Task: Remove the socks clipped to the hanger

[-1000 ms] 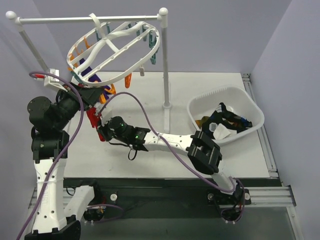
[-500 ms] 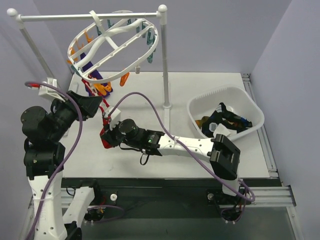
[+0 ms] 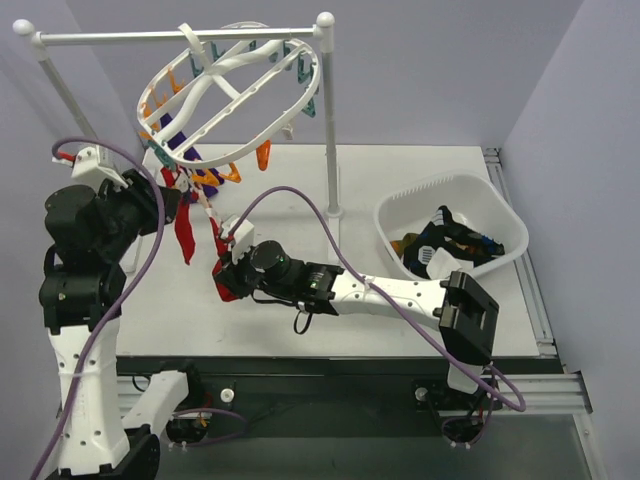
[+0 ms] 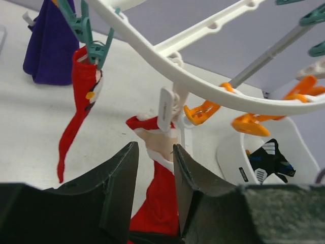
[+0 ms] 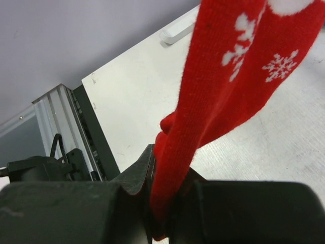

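Below the near-left rim of the hanger (image 4: pixel 203 90), the red snowflake sock (image 5: pixel 223 91) hangs from a white clip (image 4: pixel 166 108), its lower end clenched in the right gripper (image 5: pixel 157 188). The left gripper (image 4: pixel 155 175) is spread and holds nothing, just short of that clip. Pulling while the clip bites could tilt the hanger or unhook it from the rail (image 3: pixel 180 38).

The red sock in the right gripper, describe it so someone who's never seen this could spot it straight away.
Find the white hanger on the rail, back left. Of the two red socks under it, this sock runs down into the right gripper, which pinches its lower end. Unlike the thinner red sock hanging free beside it, it has white snowflakes.
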Motion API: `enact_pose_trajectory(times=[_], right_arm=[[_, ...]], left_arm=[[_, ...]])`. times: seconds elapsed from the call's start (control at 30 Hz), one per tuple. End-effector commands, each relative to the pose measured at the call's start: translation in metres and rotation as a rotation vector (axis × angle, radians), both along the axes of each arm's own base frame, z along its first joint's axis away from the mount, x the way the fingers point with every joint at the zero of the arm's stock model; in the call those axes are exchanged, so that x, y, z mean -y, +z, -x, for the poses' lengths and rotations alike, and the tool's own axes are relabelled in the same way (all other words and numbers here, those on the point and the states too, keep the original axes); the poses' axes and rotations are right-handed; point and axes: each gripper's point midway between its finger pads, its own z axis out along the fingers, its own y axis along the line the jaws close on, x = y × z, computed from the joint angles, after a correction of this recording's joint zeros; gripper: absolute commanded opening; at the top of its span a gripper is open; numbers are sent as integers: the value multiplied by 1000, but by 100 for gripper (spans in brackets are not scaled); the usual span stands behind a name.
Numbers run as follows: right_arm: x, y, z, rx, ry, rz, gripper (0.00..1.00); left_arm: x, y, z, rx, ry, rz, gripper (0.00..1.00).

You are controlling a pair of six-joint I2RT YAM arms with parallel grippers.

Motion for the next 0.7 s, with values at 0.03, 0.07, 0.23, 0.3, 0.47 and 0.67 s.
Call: enact_pose_trajectory(times=[0.03,0.07,0.23,0.3,0.47,0.67], right_arm=[[11,41,2,33,-14,-81,0],[11,41,2,35,-15,-81,0],[8,44,6,43,-7,-79,0],[7,44,7,47,-3,-77,0],[4,48,11,54,6,-84,0],[1,51,13,54,14,-87,0]], left_arm=[[-1,-8,-10,-28,14,26,43],[0,-9,-14,-16,8,32,43],[13,-8,-16,2,-58,63,44],[13,-6,-17,18,-62,62,46],[11,-9,-25,10,-52,52,47],[11,-6,-33,25,-54,55,53]])
